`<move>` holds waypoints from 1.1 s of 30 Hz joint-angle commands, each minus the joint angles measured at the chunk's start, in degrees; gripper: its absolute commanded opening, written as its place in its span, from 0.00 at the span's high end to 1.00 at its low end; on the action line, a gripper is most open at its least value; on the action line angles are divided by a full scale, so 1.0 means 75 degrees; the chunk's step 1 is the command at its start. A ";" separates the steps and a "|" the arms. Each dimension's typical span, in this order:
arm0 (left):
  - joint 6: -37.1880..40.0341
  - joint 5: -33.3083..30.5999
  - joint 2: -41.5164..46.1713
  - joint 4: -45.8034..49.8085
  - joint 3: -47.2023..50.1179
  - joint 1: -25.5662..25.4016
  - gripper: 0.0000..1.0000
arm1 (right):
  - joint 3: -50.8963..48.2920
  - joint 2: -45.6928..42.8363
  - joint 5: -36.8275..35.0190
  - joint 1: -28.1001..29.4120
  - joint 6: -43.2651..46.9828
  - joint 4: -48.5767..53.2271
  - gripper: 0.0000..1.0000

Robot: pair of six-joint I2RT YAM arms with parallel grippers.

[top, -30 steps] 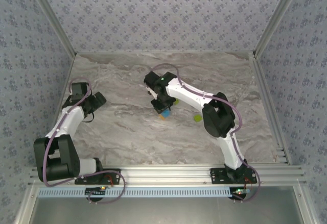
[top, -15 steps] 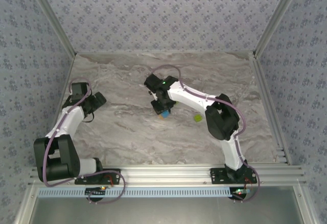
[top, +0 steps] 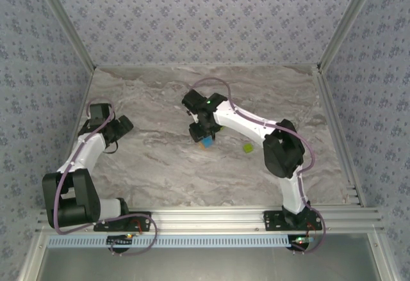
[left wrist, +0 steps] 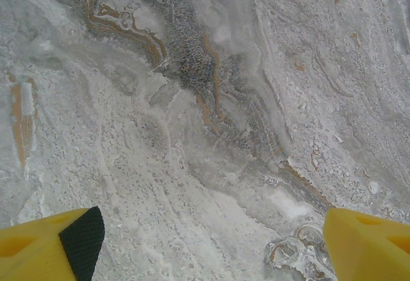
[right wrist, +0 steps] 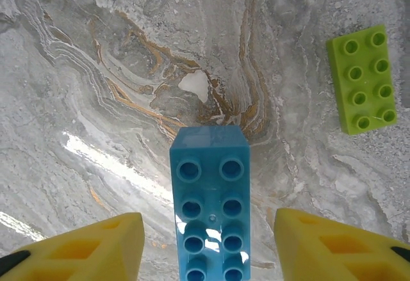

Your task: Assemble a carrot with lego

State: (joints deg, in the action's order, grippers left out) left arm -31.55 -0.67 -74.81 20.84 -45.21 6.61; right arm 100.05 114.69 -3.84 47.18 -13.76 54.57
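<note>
Marbled grey table (top: 160,166) spans the booth floor. My left gripper (top: 122,127) sits at centre left of the overhead view, fingers spread wide over bare stone. My right gripper (right wrist: 208,236) is mid-frame, jaws wide, straddling the blue brick (right wrist: 210,198) with a gap on each side. The brick's long axis runs from frame centre to the bottom edge, studs up. I'd rise clear and leave it. A lime-green brick (right wrist: 364,79) lies upper right, slightly tilted.
</note>
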 commanded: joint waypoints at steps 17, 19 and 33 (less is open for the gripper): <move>0.0076 0.0081 0.0095 0.0027 -0.0215 -0.0062 0.10 | -0.2015 -0.1599 -0.1017 -0.1878 0.1047 -0.0662 0.37; 0.0082 0.0077 0.0113 0.0052 -0.0235 -0.0061 0.10 | -0.1961 -0.1306 -0.1051 -0.2116 0.1030 -0.0672 0.38; 0.0105 0.0036 -0.0038 0.0045 -0.0332 -0.0068 0.10 | -0.2200 -0.0328 -0.0255 -0.3243 0.1038 -0.1490 0.42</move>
State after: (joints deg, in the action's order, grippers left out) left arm -31.55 -0.67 -74.81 20.86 -45.21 6.61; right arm 84.36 111.59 -7.42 23.51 -6.61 44.05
